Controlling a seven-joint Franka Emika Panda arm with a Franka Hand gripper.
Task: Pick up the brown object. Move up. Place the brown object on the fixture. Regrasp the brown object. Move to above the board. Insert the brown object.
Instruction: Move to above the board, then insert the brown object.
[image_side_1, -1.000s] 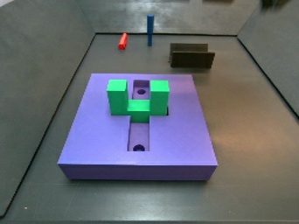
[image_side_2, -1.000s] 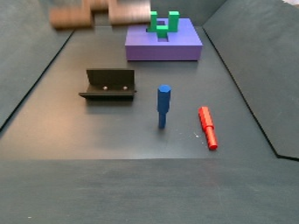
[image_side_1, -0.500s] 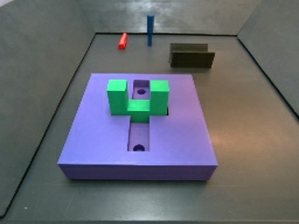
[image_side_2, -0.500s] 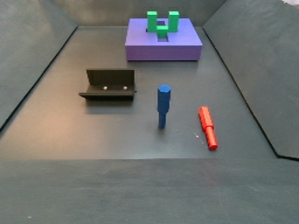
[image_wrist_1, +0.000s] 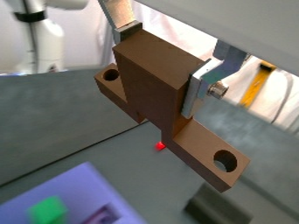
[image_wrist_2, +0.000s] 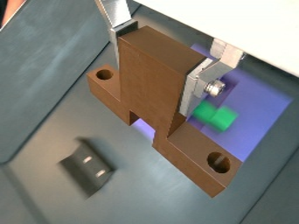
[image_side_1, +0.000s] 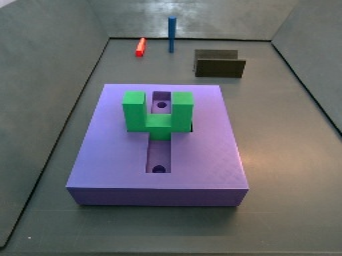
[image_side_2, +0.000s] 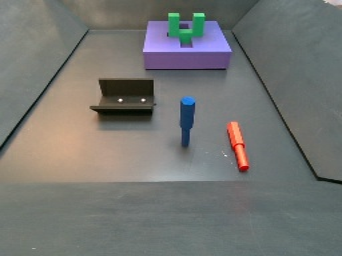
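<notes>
My gripper (image_wrist_1: 162, 63) is shut on the raised middle block of the brown object (image_wrist_1: 158, 79), a light-brown bar with a round hole at each end. Both wrist views show it held high above the floor, with the silver fingers (image_wrist_2: 197, 87) pressed against its two sides. Under the brown object (image_wrist_2: 152, 74) lies the lavender board (image_wrist_2: 267, 94) with its green block (image_wrist_2: 214, 115), and the dark fixture (image_wrist_2: 89, 164) is off to one side. Neither side view shows the gripper or the bar. They show the board (image_side_1: 120, 160) (image_side_2: 167, 55) and the fixture (image_side_1: 219, 64) (image_side_2: 124, 96), which holds nothing.
A blue peg (image_side_2: 189, 120) stands upright beside a red peg (image_side_2: 238, 145) lying flat, both near the fixture. They also show as the blue peg (image_side_1: 171, 33) and red peg (image_side_1: 140, 46) at the far wall. Grey walls ring the floor.
One second ago the brown object showed blurred at the top edge of a side view. It has since risen out of that view with the gripper. Nothing on the floor moved.
</notes>
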